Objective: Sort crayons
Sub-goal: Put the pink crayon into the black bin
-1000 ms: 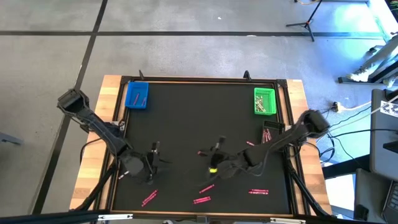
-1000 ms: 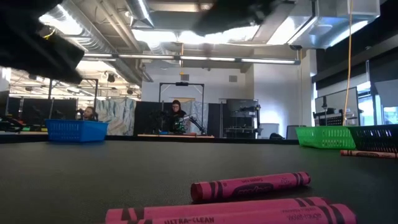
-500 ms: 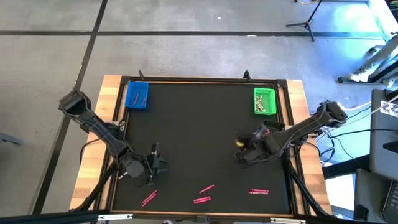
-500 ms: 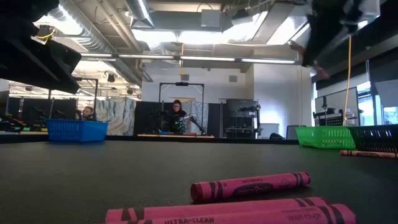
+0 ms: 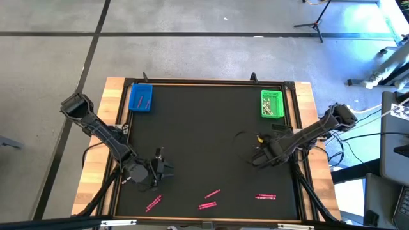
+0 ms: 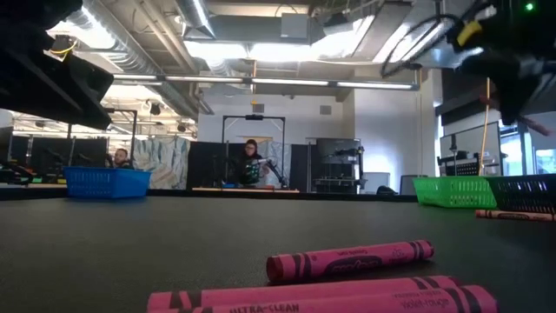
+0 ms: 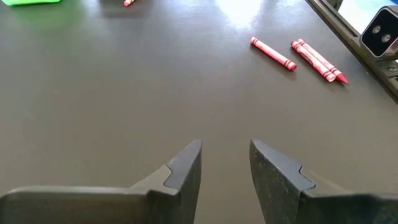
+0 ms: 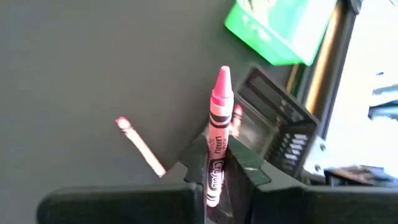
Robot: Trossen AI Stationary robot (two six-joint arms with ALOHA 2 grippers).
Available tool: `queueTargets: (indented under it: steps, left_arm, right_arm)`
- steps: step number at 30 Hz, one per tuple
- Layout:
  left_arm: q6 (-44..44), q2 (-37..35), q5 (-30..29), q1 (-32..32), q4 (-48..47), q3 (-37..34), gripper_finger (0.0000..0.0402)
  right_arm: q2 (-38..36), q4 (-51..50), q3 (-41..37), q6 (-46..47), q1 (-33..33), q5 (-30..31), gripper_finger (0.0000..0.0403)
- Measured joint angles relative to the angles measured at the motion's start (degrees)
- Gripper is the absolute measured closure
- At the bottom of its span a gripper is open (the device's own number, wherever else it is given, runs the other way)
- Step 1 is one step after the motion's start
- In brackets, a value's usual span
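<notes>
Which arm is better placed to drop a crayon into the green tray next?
Right. The right gripper already clamps a pink crayon and sits near the green tray. The left gripper is open, empty, and across the table.

Colour rundown: the table (image 5: 192,128) has a flat black top with a light wood border down both sides. The blue tray (image 5: 140,98) is bright blue, the green tray (image 5: 271,104) a loud lime green. The crayons (image 6: 347,258) are pink-magenta with black bands and black lettering on the wrapper, and the clamped crayon (image 8: 217,124) looks the same, with a plain pink tip. Both arms are dark, nearly black, and the right gripper (image 5: 259,152) has a small yellow spot by it.
</notes>
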Motion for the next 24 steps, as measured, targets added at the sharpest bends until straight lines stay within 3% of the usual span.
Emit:
queueTargets:
  steps: [20, 24]
  left_arm:
    - [0.0, 0.0, -1.3, 0.0, 0.1, 0.0, 0.0274]
    - [0.0, 0.0, -1.3, 0.0, 0.2, 0.0, 0.0274]
  right_arm:
    - [-2.8, 6.9, -13.2, 2.4, -9.2, -10.5, 0.037]
    - [-2.8, 7.0, -14.0, -0.3, -9.4, -11.8, 0.0349]
